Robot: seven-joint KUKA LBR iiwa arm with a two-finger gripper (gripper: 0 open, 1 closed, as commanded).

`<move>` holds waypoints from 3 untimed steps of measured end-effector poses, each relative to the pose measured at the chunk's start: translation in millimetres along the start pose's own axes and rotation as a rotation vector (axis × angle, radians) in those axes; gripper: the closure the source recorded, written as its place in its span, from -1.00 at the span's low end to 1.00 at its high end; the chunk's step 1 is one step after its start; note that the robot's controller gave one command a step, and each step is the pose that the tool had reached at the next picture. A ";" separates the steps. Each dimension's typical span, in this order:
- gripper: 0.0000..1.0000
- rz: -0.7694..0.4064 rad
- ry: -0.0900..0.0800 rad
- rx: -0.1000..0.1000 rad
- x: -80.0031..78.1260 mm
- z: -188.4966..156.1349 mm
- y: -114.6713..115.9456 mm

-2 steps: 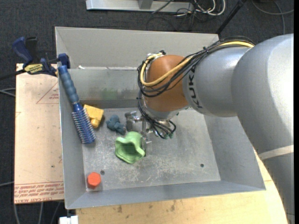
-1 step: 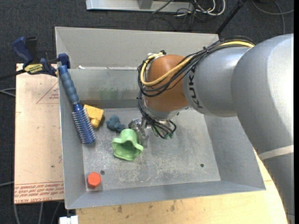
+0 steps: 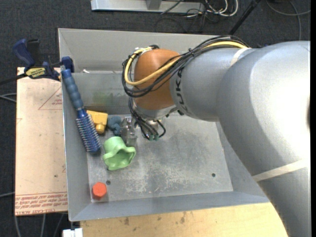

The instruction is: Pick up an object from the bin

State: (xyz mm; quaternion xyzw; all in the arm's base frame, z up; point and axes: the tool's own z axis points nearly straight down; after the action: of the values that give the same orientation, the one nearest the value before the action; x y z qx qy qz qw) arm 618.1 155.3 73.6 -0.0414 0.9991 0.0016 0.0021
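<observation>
My gripper [image 3: 129, 132] reaches down at the left middle of the bin, its metal fingers just above the top edge of a light green cup-like thing [image 3: 117, 153] that lies on its side. Right beside the fingers, to their left, lies a small grey-blue object [image 3: 115, 124]. A yellow block [image 3: 99, 120] sits next to that, further left. Nothing shows between the fingers, and their spacing is hidden under the wrist.
A blue hairbrush [image 3: 80, 111] leans along the bin's left wall, bristles at its lower end. A small red-orange cap [image 3: 99, 190] lies in the front left corner. The arm covers the bin's right back part.
</observation>
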 end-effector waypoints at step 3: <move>1.00 -0.311 0.003 0.000 59.9 3.3 48.3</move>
State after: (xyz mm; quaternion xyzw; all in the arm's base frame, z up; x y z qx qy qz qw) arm 554.4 198.5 70.2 -0.1958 0.9806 0.0012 0.0009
